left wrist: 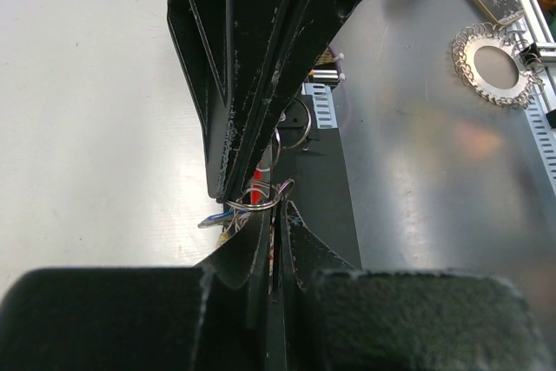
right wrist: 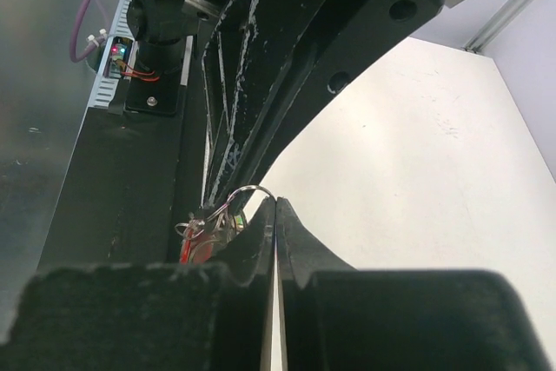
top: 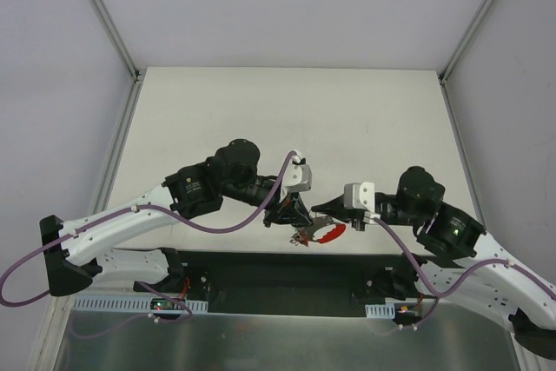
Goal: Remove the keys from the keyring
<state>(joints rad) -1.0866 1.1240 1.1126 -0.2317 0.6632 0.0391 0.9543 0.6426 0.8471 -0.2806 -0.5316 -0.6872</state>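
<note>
The worktop [top: 287, 119] is a pale, matte rectangle with grey walls [top: 52, 58] on three sides. A black plate [top: 278, 271] borders its near edge. The keys [top: 314, 234] hang over that edge; whether they touch it cannot be told.

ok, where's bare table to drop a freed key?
Crowded: near edge centre, where the left gripper and right gripper meet, both shut on the keyring, keys bunched right there. Free: the far half of the table, from the grippers to the back edge, including both far corners.
</note>
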